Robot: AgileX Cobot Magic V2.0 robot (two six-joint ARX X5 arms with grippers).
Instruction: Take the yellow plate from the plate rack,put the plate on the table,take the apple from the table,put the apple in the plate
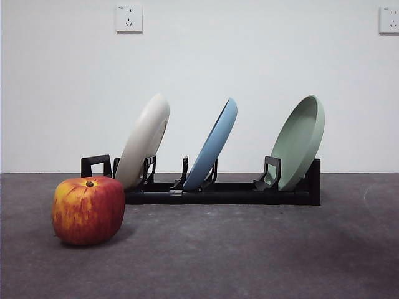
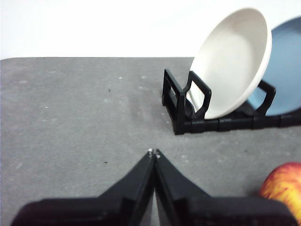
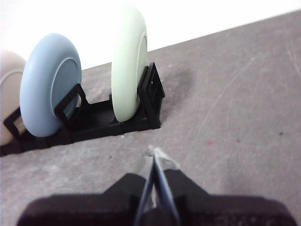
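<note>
The yellow plate [image 1: 144, 140] [image 2: 233, 63] [image 3: 8, 94] leans on edge in the left slot of the black plate rack [image 1: 218, 192] [image 2: 188, 106] [image 3: 101, 117]. On the grey table [image 1: 249, 249], in front of the rack's left end, sits the red apple [image 1: 88, 210] [image 2: 284, 188]. My left gripper [image 2: 154, 153] hovers over bare table short of the rack's loop end, shut and holding nothing. My right gripper [image 3: 153, 153] is also shut and holds nothing, near the rack's other end. Neither arm appears in the front view.
A blue plate [image 1: 215, 146] [image 2: 287, 70] [image 3: 49, 84] stands in the rack's middle slot and a pale green plate [image 1: 300, 142] [image 3: 128, 66] in the right one. A white wall with two sockets [image 1: 128, 18] rises behind the table.
</note>
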